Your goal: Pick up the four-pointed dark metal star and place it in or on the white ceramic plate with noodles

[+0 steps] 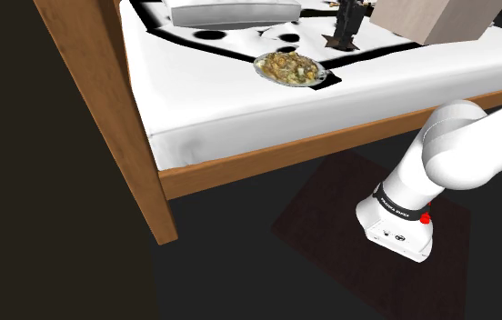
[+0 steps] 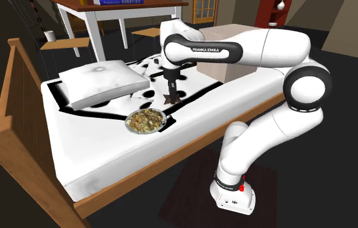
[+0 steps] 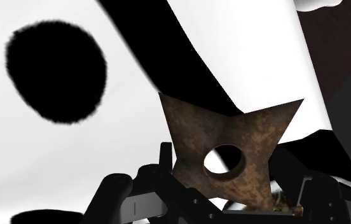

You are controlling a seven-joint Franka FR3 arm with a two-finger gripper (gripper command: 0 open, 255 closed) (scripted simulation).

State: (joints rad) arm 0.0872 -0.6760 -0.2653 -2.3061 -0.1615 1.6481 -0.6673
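1. Our hand [image 3: 222, 188] appears clamped on the rusty four-pointed star [image 3: 250, 137], low over the bed [image 2: 100, 152].
2. Just beyond sits the noodle plate [image 2: 128, 124]; we should carry the star level over it and lower it close before letting go.

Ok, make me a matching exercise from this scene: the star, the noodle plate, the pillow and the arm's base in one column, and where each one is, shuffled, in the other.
Column one
1. star
2. plate
3. pillow
4. arm's base

Column two
A. on the dark mat
B. on the white sheet, full of noodles
C. clasped between the fingers
D. near the wooden end board

Pairs: 1-C, 2-B, 3-D, 4-A
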